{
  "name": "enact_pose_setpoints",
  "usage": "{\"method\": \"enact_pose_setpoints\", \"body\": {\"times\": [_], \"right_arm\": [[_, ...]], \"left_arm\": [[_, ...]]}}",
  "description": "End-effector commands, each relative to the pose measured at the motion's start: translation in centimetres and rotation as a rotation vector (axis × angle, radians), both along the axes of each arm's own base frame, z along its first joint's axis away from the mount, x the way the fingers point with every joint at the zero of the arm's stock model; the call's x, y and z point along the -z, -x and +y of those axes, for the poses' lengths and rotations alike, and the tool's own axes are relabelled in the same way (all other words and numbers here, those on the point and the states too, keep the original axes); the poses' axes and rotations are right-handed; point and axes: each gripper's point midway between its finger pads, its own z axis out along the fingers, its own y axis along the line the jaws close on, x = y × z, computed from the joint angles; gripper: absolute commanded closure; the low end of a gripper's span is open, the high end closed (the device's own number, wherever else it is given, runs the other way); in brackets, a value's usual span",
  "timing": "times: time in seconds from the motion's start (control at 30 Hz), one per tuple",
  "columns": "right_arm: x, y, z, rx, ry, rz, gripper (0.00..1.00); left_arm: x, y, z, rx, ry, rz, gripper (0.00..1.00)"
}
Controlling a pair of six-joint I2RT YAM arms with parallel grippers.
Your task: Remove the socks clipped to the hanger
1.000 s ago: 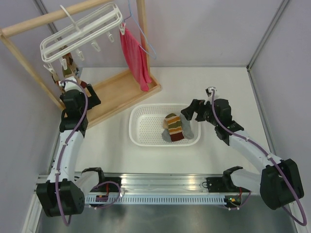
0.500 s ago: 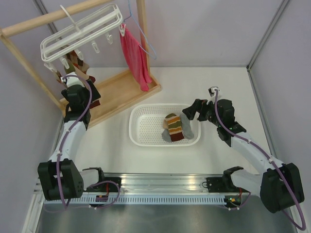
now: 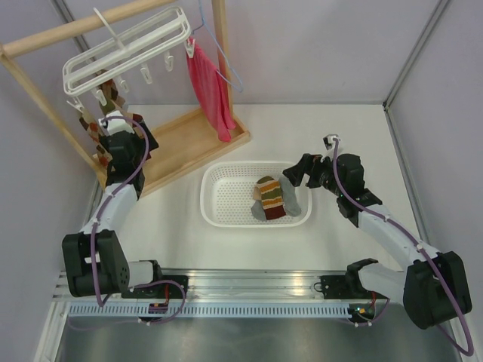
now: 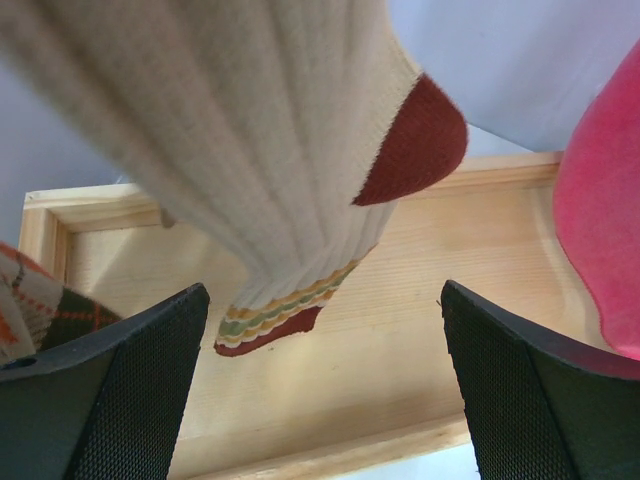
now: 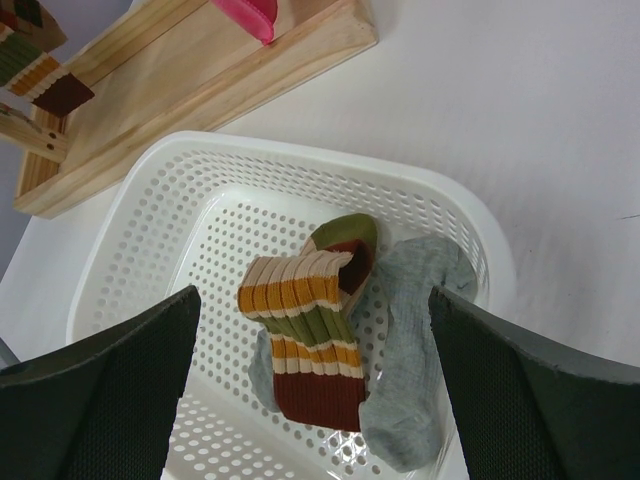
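Observation:
The white hanger (image 3: 124, 49) hangs from the wooden rail at the back left. Patterned socks (image 3: 112, 92) stay clipped under its left end. My left gripper (image 3: 117, 130) is open among their hanging ends. In the left wrist view (image 4: 322, 330) a cream ribbed sock (image 4: 260, 150) with a red heel and a striped cuff hangs down between the open fingers, untouched; an argyle sock (image 4: 30, 300) shows at the left edge. My right gripper (image 3: 294, 175) is open and empty over the basket's right end (image 5: 315, 300). A striped sock (image 5: 310, 330) and a grey sock (image 5: 420, 340) lie in the basket.
The white mesh basket (image 3: 219, 215) stands mid-table. The wooden rack's base tray (image 3: 181, 147) lies under the hanger and also shows in the left wrist view (image 4: 420, 290). A red cloth (image 3: 210, 87) on a blue wire hanger (image 3: 223, 53) hangs at the rack's right post.
My left gripper has come down slightly and moved towards the back, in among the clipped socks. The right arm has shifted only slightly and stays open over the basket.

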Motion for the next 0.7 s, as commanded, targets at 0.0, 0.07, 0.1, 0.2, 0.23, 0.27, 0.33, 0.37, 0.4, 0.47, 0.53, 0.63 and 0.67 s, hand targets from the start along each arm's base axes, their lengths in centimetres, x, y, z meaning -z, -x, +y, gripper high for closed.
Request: {"method": "enact_pose_setpoints", "body": {"times": [0.0, 0.07, 0.1, 0.2, 0.23, 0.27, 0.33, 0.37, 0.4, 0.47, 0.53, 0.63, 0.67], "right_arm": [[-0.8, -0.4, 0.2, -0.014, -0.013, -0.042, 0.02], [-0.8, -0.4, 0.2, -0.014, -0.014, -0.042, 0.02], [-0.8, -0.4, 0.2, -0.014, -0.014, -0.041, 0.02], [-1.0, -0.4, 0.3, -0.019, -0.021, -0.044, 0.02], [-1.0, -0.4, 0.3, -0.019, -0.021, -0.045, 0.02], [-1.0, -0.3, 0.3, -0.019, -0.021, -0.045, 0.02], [-1.1, -0.3, 0.2, -0.016, -0.020, -0.048, 0.02], [-1.1, -0.3, 0.2, -0.016, -0.020, -0.048, 0.02], [-1.0, -0.3, 0.3, -0.016, -0.019, -0.046, 0.02], [-1.2, -0.3, 0.3, -0.018, -0.025, -0.046, 0.02], [-1.3, -0.2, 0.4, -0.025, -0.029, -0.048, 0.02], [-1.5, -0.1, 0.4, -0.024, -0.031, -0.050, 0.02], [-1.6, -0.1, 0.3, -0.021, -0.031, -0.053, 0.02]], "left_arm": [[-1.0, -0.2, 1.3, -0.043, -0.058, -0.069, 0.00], [-0.6, -0.3, 1.1, -0.033, -0.063, -0.064, 0.00], [-0.9, -0.6, 0.9, -0.021, -0.062, -0.078, 0.00], [-0.6, -1.0, 0.8, -0.013, -0.062, -0.083, 0.01], [-0.8, -1.1, 0.8, -0.007, -0.064, -0.093, 0.01], [-0.6, -1.2, 0.7, 0.002, -0.070, -0.091, 0.04], [-0.3, -1.3, 0.7, 0.006, -0.074, -0.085, 0.17], [-0.1, -1.3, 0.7, 0.004, -0.072, -0.084, 0.34], [0.0, -1.3, 0.6, 0.007, -0.070, -0.083, 0.40], [0.1, -1.4, 0.4, 0.018, -0.072, -0.082, 0.50], [0.1, -1.6, 0.3, 0.030, -0.069, -0.081, 0.55], [0.1, -1.8, 0.1, 0.042, -0.066, -0.082, 0.74], [0.1, -1.8, 0.1, 0.045, -0.065, -0.083, 0.81]]}}
